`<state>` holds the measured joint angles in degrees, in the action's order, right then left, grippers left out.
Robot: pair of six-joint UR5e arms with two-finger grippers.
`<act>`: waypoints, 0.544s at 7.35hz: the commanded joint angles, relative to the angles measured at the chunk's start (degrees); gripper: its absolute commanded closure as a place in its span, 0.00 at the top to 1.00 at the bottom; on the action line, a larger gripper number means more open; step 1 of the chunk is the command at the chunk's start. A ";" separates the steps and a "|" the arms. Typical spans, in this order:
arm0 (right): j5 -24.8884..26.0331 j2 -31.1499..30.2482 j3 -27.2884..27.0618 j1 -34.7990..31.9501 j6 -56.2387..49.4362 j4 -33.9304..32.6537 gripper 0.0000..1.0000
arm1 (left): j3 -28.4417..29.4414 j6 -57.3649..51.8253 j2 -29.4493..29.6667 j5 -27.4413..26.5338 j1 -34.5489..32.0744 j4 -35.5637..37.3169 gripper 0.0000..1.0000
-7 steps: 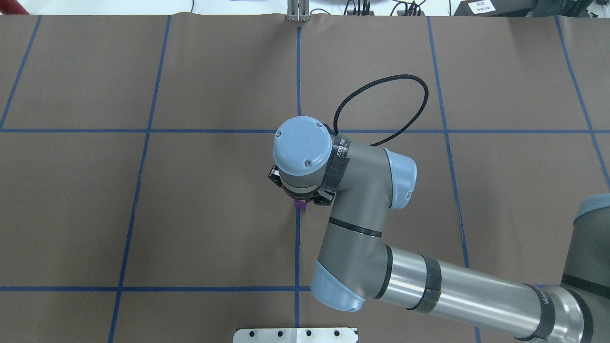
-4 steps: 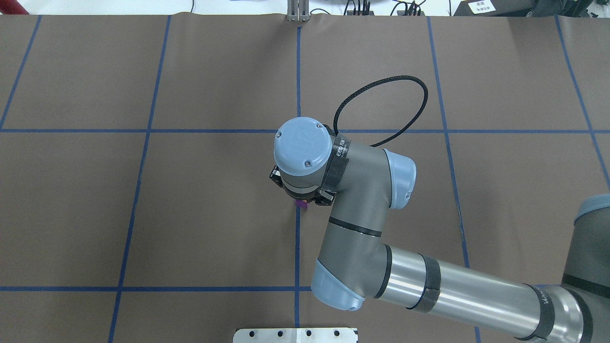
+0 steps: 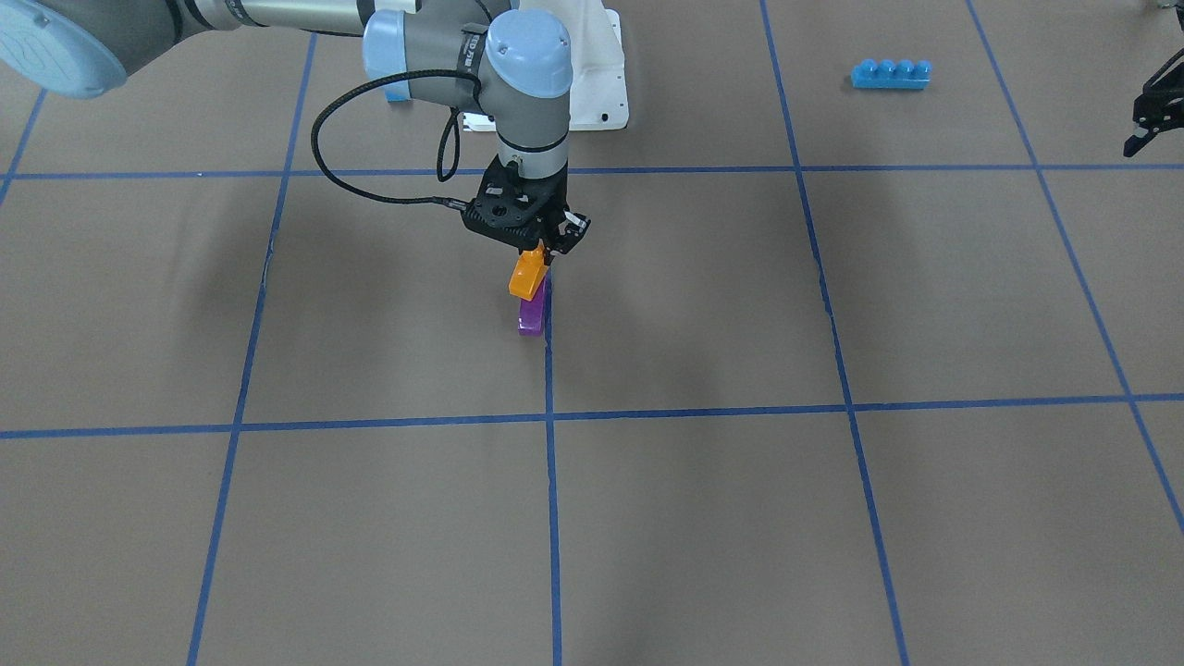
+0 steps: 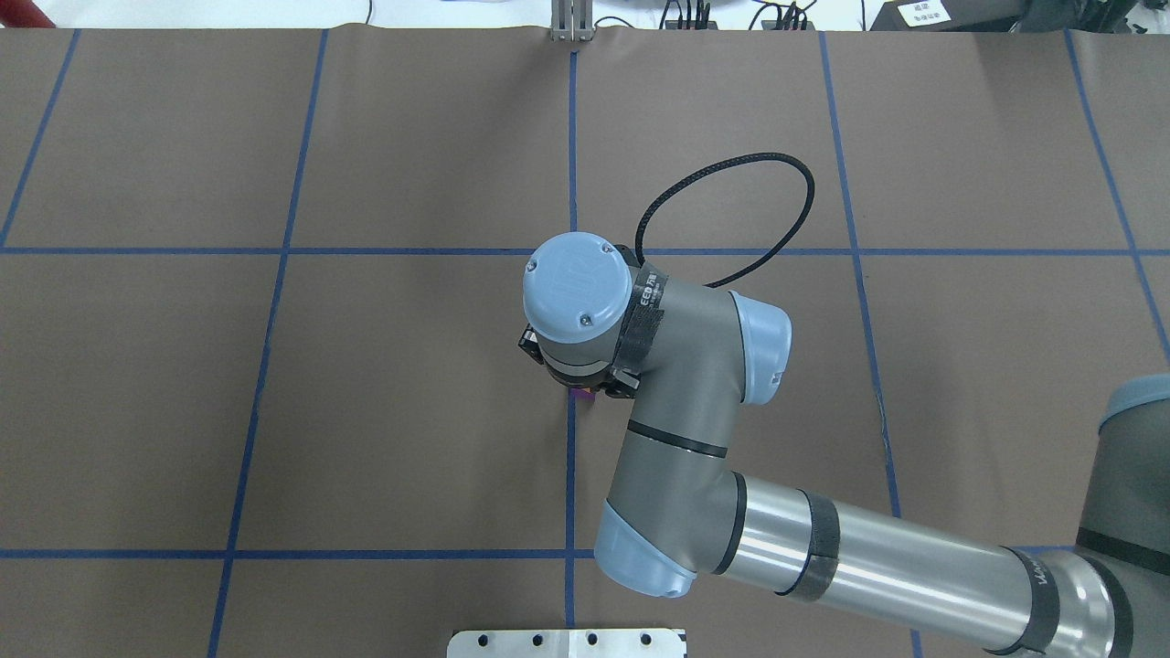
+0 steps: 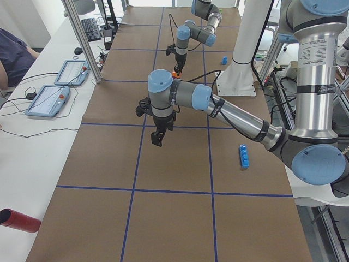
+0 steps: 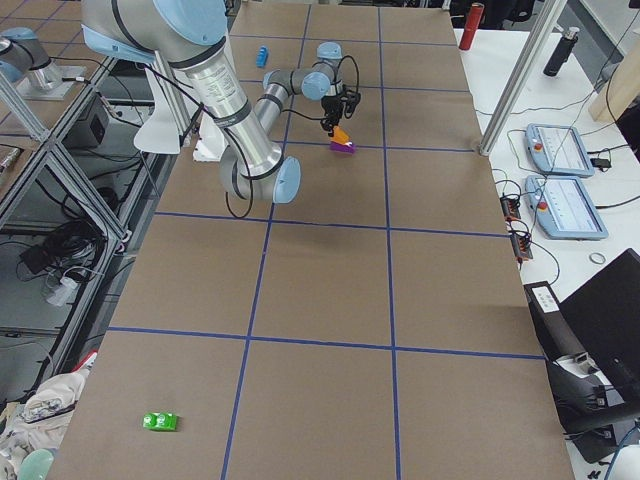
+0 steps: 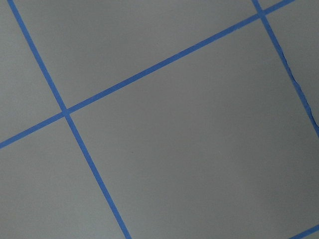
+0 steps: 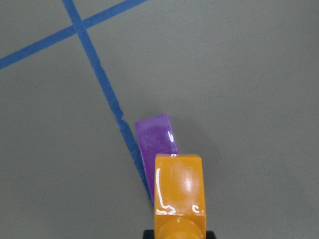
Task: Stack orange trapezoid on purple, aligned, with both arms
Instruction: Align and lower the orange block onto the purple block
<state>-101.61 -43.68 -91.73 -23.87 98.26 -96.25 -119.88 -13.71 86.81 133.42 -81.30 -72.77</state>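
Observation:
My right gripper (image 3: pixel 538 252) is shut on the orange trapezoid (image 3: pixel 528 275) and holds it tilted just above the purple block (image 3: pixel 534 313), which lies on the brown table by a blue tape line. In the right wrist view the orange trapezoid (image 8: pixel 179 191) overlaps the near end of the purple block (image 8: pixel 156 142) and sits skewed to it. From overhead only a sliver of the purple block (image 4: pixel 581 395) shows under the wrist. My left gripper (image 3: pixel 1143 129) hangs far off at the view's edge, holding nothing that I can see; it is wide open.
A long blue four-stud brick (image 3: pixel 890 74) lies near the left arm's side. The white pedestal base (image 3: pixel 597 83) stands behind the right gripper. A small green block (image 6: pixel 159 421) lies far down the table. A black cable (image 4: pixel 731 215) loops off the right wrist.
The right wrist has shifted slightly left and toward the robot, and now covers more of the purple block in the overhead view.

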 commanded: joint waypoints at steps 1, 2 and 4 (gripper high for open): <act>0.44 -0.08 0.24 0.40 -0.26 0.10 0.00 | 0.00 0.00 0.02 0.00 0.00 0.00 1.00; 0.44 -0.09 0.41 0.40 -1.05 0.19 0.08 | 0.00 0.00 0.02 0.00 0.00 0.00 1.00; 1.05 -0.09 0.50 0.49 -1.58 0.19 1.00 | 0.00 0.00 0.02 0.00 0.00 0.00 1.00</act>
<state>-100.99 -43.81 -91.29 -23.41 96.97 -96.09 -119.88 -13.71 86.84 133.42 -81.30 -72.77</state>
